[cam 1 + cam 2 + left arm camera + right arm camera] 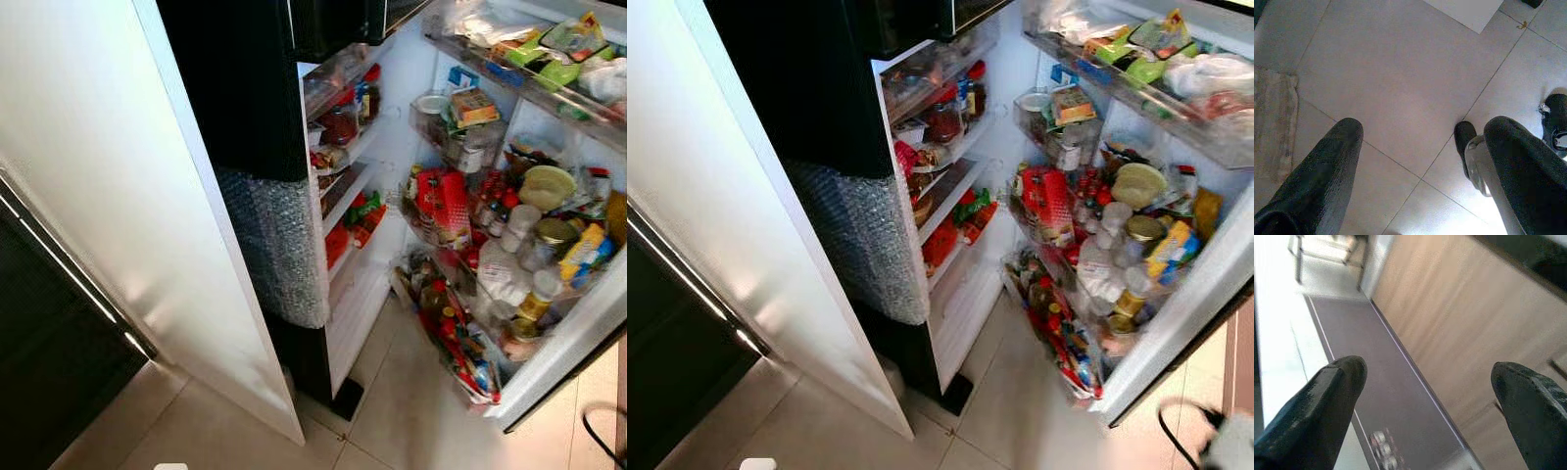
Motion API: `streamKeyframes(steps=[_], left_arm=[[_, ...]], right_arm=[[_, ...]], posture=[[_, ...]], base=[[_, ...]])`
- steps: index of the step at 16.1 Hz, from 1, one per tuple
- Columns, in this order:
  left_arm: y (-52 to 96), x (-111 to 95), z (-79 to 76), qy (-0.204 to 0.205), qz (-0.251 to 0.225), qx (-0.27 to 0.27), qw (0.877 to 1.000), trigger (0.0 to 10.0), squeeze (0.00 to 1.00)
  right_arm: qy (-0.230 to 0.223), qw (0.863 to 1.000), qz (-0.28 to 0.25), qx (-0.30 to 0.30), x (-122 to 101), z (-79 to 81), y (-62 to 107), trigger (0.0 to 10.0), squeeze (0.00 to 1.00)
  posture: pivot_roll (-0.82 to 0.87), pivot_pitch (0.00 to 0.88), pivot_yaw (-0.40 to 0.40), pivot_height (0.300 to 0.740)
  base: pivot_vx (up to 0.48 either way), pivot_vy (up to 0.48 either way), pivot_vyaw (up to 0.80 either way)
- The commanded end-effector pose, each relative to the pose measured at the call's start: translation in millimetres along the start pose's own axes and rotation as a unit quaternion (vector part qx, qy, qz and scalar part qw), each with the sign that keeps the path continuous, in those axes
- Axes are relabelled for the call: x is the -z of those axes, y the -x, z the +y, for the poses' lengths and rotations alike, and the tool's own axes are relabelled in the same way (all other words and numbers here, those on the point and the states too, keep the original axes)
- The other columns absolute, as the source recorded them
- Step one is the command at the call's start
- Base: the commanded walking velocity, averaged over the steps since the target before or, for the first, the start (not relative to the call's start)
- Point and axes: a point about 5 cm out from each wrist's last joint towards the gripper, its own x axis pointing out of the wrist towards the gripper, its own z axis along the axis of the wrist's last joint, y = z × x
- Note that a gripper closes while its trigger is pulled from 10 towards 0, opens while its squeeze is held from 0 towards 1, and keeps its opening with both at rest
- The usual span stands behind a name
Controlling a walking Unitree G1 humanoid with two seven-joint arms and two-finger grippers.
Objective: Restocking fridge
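Not much of your robot's body showed up here, honestly. In the left wrist view you had the left gripper with two long black fingers, matte, with a fine pebbly texture and rounded, tapered tips. Next to the other finger there was a shiny silver, rounded metal piece catching the light, plus a black foot-like part of the robot's body below it on the floor. Another black-and-silver bit sat at the frame edge, too cropped to tell what it was. In the right wrist view, your right gripper had the same two black fingers, blunt-tipped, slightly grainy, a faint edge line on one.
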Motion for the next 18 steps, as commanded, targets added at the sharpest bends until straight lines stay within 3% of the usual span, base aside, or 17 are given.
streamKeyframes(steps=[1,6,11,15,18], left_arm=[[1.4,6,4.2,-0.007,0.013,-0.007,1.000,10.0,0.00],[1.3,8,2.4,0.000,0.022,-0.017,1.000,10.0,0.00],[1.5,8,3.0,0.002,0.023,-0.016,1.000,10.0,0.00],[1.6,8,3.9,-0.004,0.023,-0.015,1.000,10.0,0.00],[1.8,8,4.4,-0.007,0.021,-0.012,1.000,10.0,0.00]], right_arm=[[-0.002,1.000,-0.023,0.000,-10,1.5,-3.7,10.0,0.00],[-0.055,0.996,-0.066,0.006,-45,9.2,-12.3,10.0,0.00],[-0.083,0.990,-0.111,-0.040,-75,26.5,-12.3,10.0,0.00],[-0.081,0.982,-0.135,-0.108,-86,44.3,-3.3,10.0,0.00],[-0.082,0.977,-0.120,-0.156,-80,54.3,4.8,10.0,0.00]], posture=[[-0.14,0.000,0.084,0.740],[-0.13,0.000,0.064,0.740],[-0.13,0.000,0.062,0.740],[-0.14,0.000,0.068,0.740],[-0.14,0.000,0.071,0.740]], base=[[0.000,0.000,0.00],[0.000,0.000,0.00],[0.000,0.000,0.00],[0.000,0.000,0.00],[0.000,0.000,0.00]])
